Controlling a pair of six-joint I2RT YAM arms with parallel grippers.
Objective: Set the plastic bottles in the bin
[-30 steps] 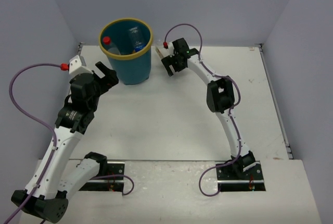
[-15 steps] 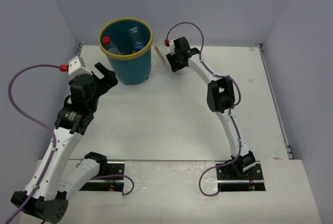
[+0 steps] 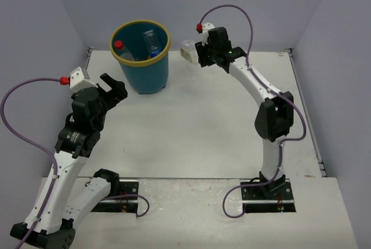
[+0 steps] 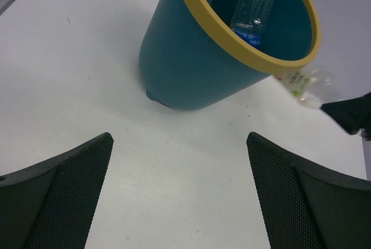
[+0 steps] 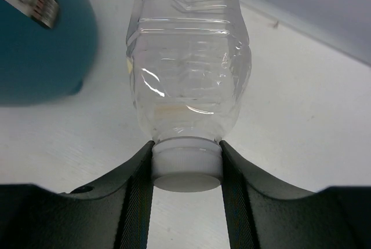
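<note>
Top view: white table (image 3: pixel 203 127) boxed by grey walls (image 3: pixel 191 0) left, back and right. Bin (image 3: pixel 141 72) stands near the back-left corner, bottles (image 3: pixel 152 43) inside; left hand (image 3: pixel 114 87) wide, near it.
Left wrist view: white surface runs up to the bin's foot.
Right wrist view: right hand (image 5: pixel 186 171) pinches the clear bottle (image 5: pixel 188 58) at its cap (image 5: pixel 187 168), just beside the bin.

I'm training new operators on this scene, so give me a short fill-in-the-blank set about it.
The right gripper holds the clear plastic bottle by its white ____.
The round teal plastic bin has a ____ rim.
The left gripper stands ____, with nothing between its fingers.
Missing words: cap, yellow, open.
</note>
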